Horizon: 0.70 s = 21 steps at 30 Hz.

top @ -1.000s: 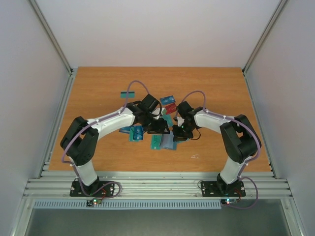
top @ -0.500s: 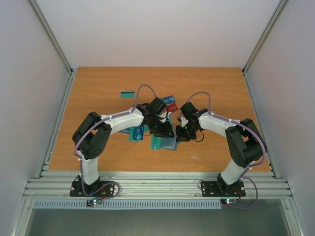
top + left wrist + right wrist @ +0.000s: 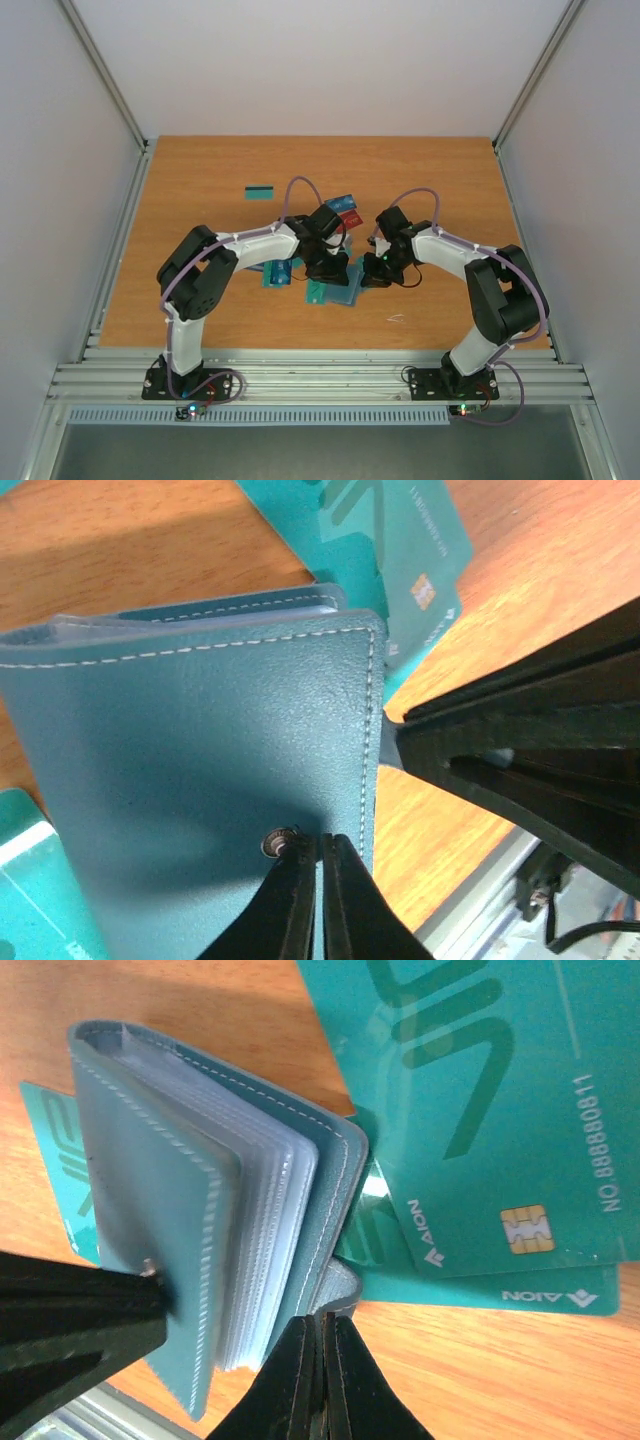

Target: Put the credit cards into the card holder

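The teal-blue card holder (image 3: 345, 293) lies at the table's middle between both grippers. My left gripper (image 3: 333, 270) is shut against the face of its cover (image 3: 200, 750), beside a metal snap (image 3: 277, 842). My right gripper (image 3: 366, 276) is shut on the grey-blue tab at the other cover's edge. In the right wrist view the holder (image 3: 150, 1190) stands partly open, its clear sleeves (image 3: 275, 1250) fanned. Teal credit cards (image 3: 480, 1110) lie flat under and beside it. More cards show in the top view: teal ones (image 3: 278, 272), a blue one (image 3: 340, 203), a red one (image 3: 348, 218).
A lone teal card with a dark stripe (image 3: 260, 192) lies toward the back of the wooden table (image 3: 232, 321). A small white scrap (image 3: 397, 319) lies near the front. Metal rails (image 3: 300, 375) run along the near edge. White walls stand on three sides.
Both arms have shifted right over the card holder, the left elbow swinging the most. The holder now sits slightly nearer the front.
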Available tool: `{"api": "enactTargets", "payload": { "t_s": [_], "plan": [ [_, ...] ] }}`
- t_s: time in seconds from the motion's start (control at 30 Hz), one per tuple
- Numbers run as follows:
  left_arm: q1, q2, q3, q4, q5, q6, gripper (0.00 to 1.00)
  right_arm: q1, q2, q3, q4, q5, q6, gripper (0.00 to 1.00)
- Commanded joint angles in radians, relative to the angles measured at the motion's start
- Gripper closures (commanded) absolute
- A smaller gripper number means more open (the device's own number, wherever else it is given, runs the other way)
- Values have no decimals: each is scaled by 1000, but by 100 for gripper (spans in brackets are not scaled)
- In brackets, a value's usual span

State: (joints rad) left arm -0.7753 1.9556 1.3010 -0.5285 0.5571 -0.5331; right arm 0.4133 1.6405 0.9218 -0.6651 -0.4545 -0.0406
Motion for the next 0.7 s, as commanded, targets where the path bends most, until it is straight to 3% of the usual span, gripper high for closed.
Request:
{"api": "enactTargets", "payload": {
  "t_s": [0.0,0.3,0.67],
  "plan": [
    [-10,40,27,-44,-63,26,97,0,-20,19,-20,-59,27,99],
    [-11,66,34,-68,-96,23,100,1,0,44,12,-133,101,99],
    [-11,4,16,-48,0,12,95,9,128,48,156,-182,210,99]
  ]
}}
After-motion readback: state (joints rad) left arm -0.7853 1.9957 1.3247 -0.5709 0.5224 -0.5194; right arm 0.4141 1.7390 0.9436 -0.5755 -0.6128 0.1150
